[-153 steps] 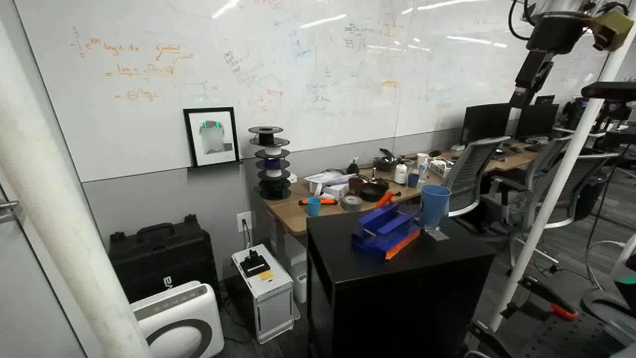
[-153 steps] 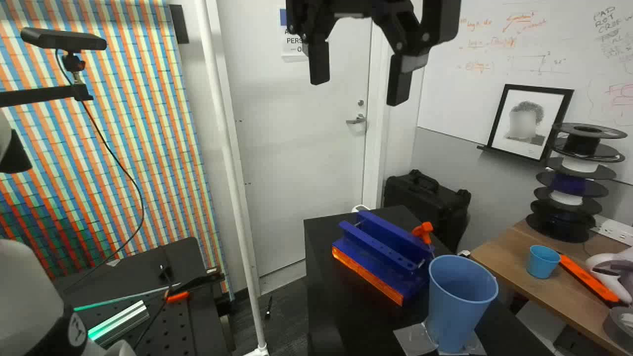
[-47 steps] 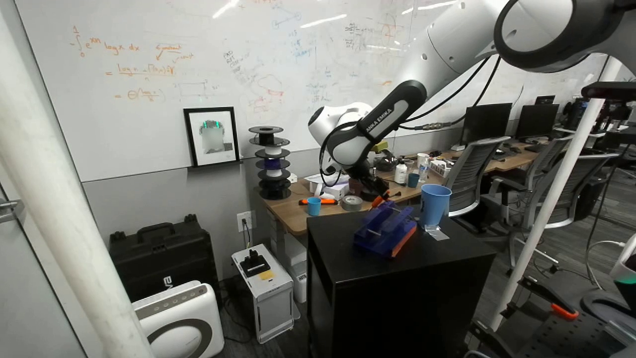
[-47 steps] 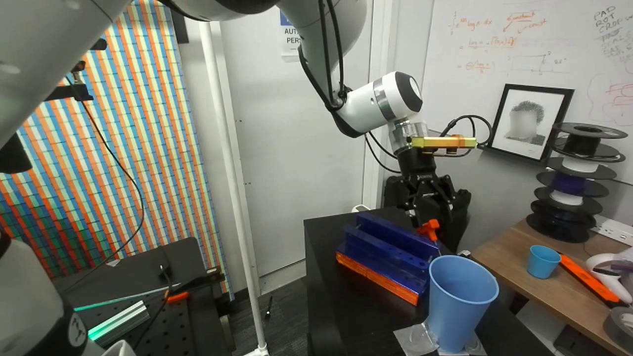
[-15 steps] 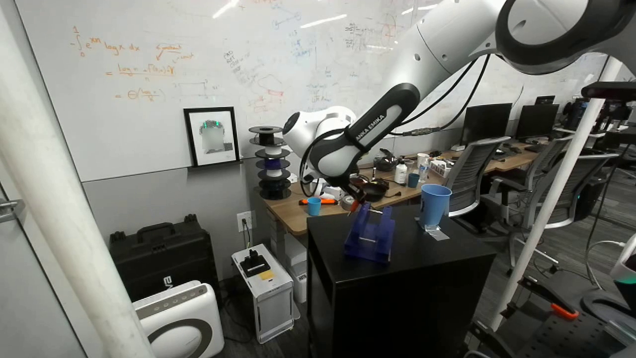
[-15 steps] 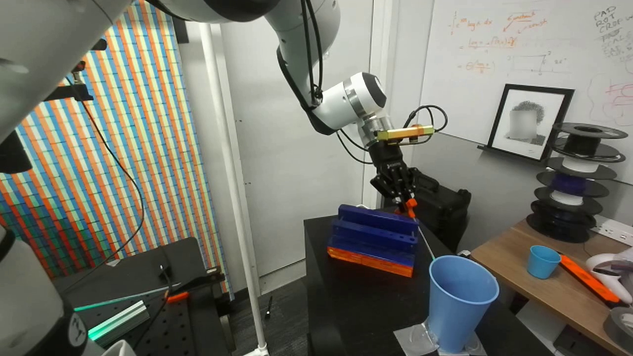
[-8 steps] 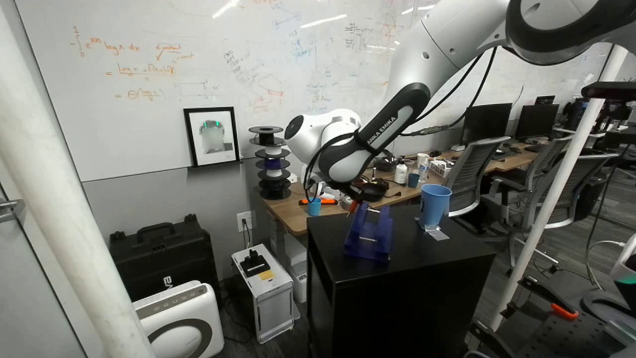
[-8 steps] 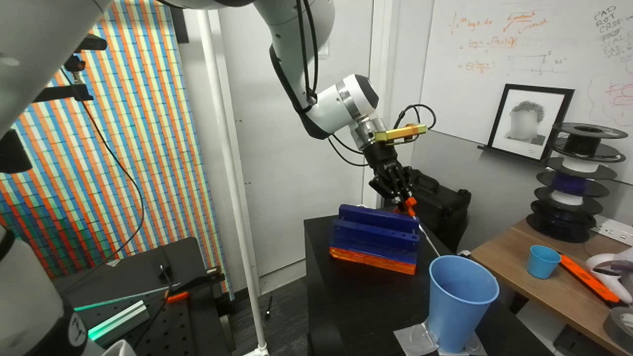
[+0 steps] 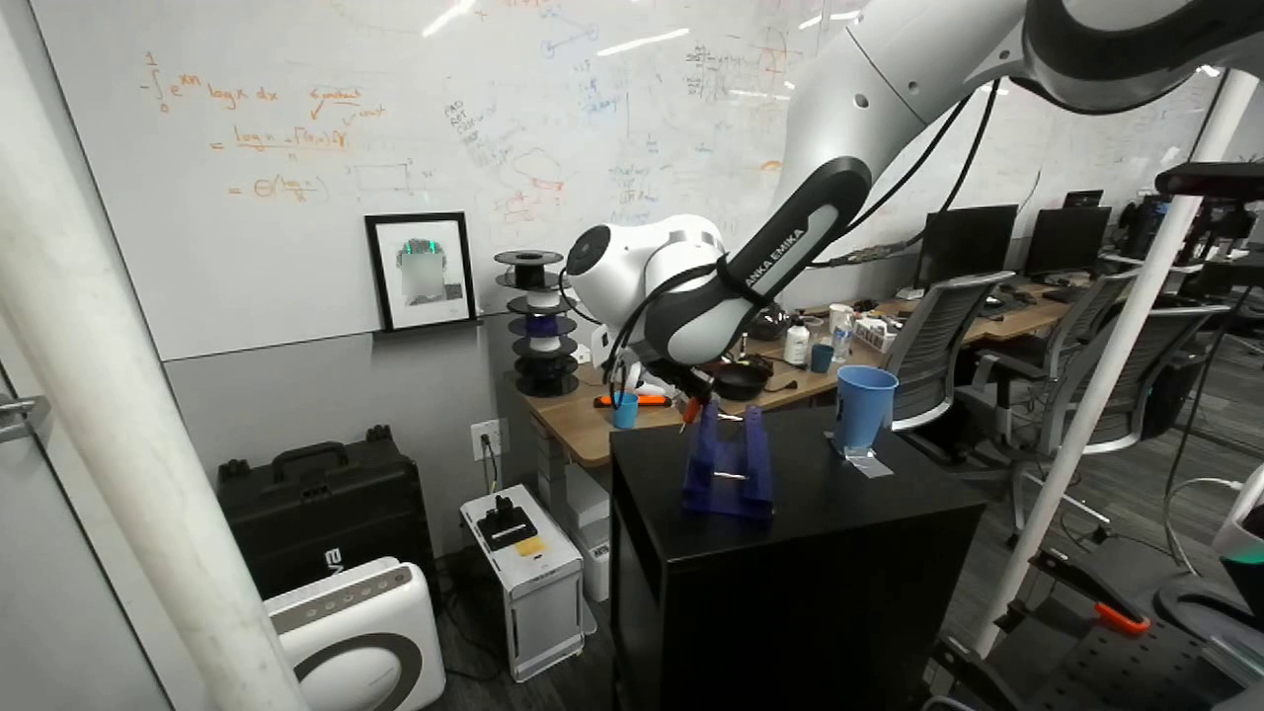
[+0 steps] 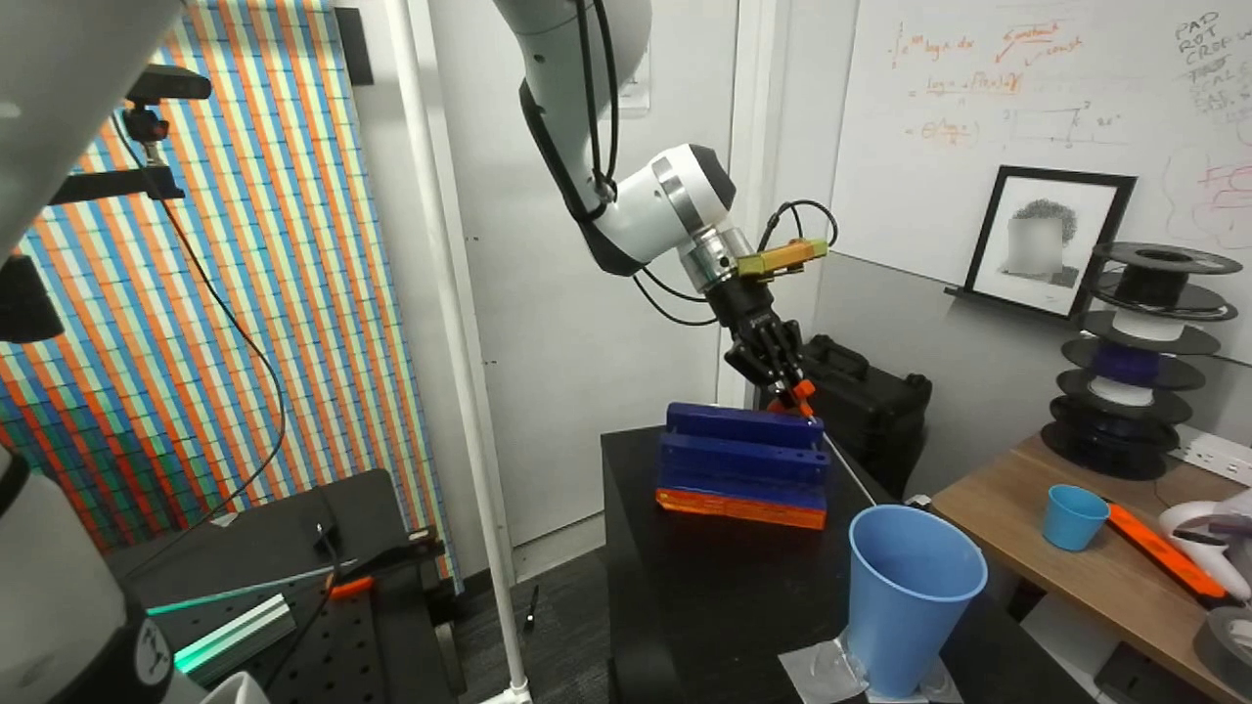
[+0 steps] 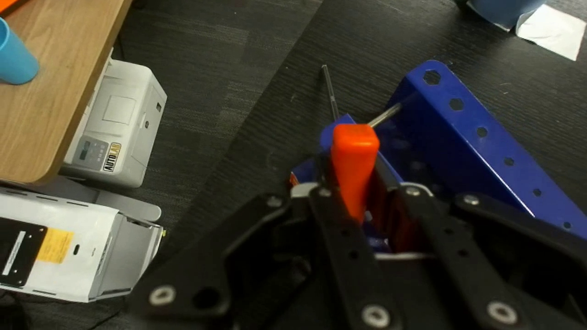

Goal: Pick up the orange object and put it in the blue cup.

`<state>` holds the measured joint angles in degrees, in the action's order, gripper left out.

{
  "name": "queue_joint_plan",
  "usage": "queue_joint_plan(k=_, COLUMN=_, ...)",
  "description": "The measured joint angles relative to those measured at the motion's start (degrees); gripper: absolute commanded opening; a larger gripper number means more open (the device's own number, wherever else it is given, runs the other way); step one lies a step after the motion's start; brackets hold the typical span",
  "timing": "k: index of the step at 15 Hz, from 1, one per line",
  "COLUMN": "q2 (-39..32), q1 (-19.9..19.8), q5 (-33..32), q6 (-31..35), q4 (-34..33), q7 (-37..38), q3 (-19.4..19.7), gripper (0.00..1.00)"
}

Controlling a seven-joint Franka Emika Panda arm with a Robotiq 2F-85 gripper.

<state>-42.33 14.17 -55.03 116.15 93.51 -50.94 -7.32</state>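
Note:
My gripper [image 11: 354, 174] is shut on the orange object [image 11: 355, 140], which sticks up between its fingertips in the wrist view. A thin shaft [image 11: 331, 89] shows just beyond it. In an exterior view the orange object [image 10: 802, 391] sits at the fingertips, right by the end of a dark blue block [image 10: 743, 460]; whether it touches the block I cannot tell. The blue cup [image 10: 910, 606] stands upright on the black cabinet, apart from my gripper, in both exterior views. Only its lower part shows in the wrist view.
Clear tape [image 10: 827, 670] lies at the cup's base on the black cabinet [image 9: 829, 523]. Beside the cabinet, a wooden desk [image 10: 1027, 528] carries a smaller light-blue cup [image 10: 1074, 518] and tools. Black spools [image 9: 533, 326] are stacked behind. A white pole [image 10: 450, 293] stands near the arm.
About three seconds ago the jaws stood wider around the orange object. Since then they have shut on it, my gripper has shifted a little with it, and the dark blue block has turned.

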Motion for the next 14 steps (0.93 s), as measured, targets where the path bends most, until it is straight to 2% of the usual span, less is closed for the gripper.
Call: queue_joint_plan(k=14, q2=8.7, q1=-0.7, q5=0.0, q6=6.5, q4=10.7, q7=1.8, q3=-0.1, gripper=0.15)
